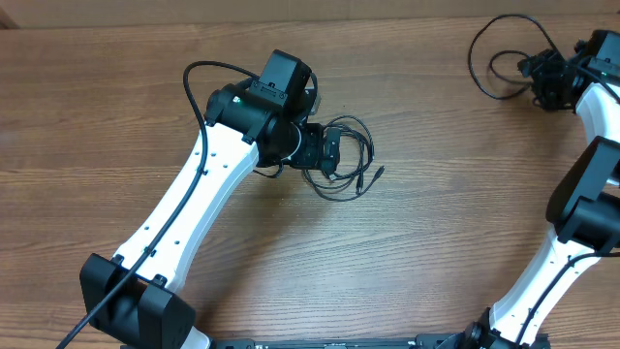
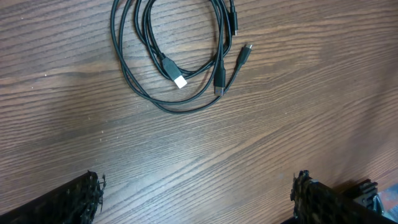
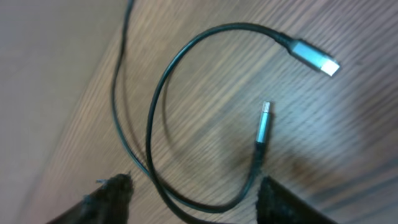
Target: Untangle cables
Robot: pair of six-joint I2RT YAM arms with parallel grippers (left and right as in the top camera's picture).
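A coil of thin black cables (image 1: 363,180) lies mid-table, right beside my left gripper (image 1: 332,155). In the left wrist view the same coil (image 2: 124,68) sits at the top of the frame with a white-tipped plug (image 2: 179,81) inside it. My left gripper (image 2: 199,200) stands wide open over bare wood, well short of the coil. At the far right a single cable (image 1: 473,56) lies looped beside my right gripper (image 1: 538,78). Its loop (image 3: 152,106) runs between the open fingers of my right gripper (image 3: 196,200), and both plugs (image 3: 314,57) rest on the table.
The table is brown wood grain (image 1: 436,223). My left arm (image 1: 194,208) crosses the left half. My right arm (image 1: 581,204) runs up the right edge. The table's back edge lies close behind the single cable (image 3: 37,74).
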